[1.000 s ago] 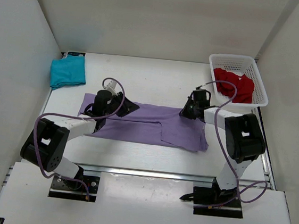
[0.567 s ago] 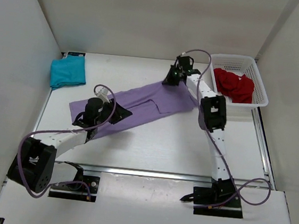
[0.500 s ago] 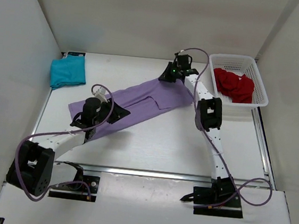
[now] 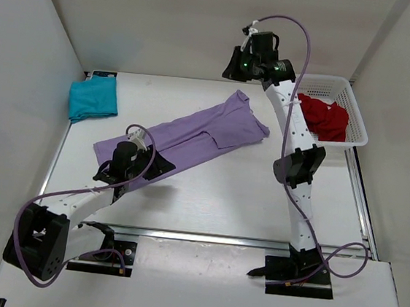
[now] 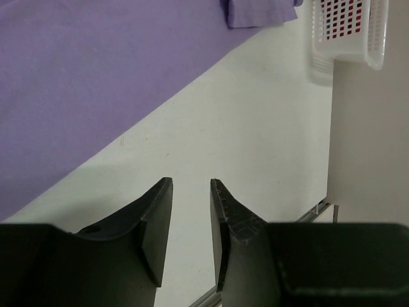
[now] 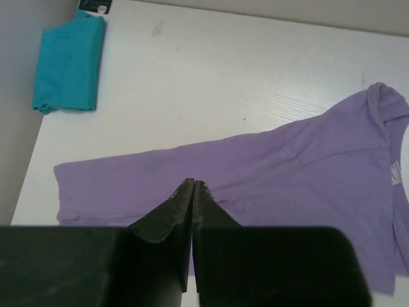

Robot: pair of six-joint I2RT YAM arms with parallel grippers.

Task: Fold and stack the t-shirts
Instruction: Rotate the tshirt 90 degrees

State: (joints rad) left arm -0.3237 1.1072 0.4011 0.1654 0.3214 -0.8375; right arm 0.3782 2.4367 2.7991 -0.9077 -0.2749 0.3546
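One down out of three, I'd say. Far left, the teal t-shirt [image 4: 93, 100] is folded and parked in the back corner, close to the side wall, so that looks like the stack spot.

The left gripper [image 5: 190, 192] sits low over bare table [image 4: 245, 194] just off the near edge of the lavender t-shirt [image 4: 184, 138], jaws partly apart with nothing between them. The lavender one lies flat on a diagonal across the middle, folded lengthwise into a long strip, with its low end near the table's left edge. There's plenty of open table in front of it for folding.

The right gripper [image 6: 192, 188] is up high over the shirt's far end, pinched closed and empty.

The red t-shirt [image 4: 322, 116] is bunched in the white basket [image 4: 323, 80], tight against the right wall, untouched.
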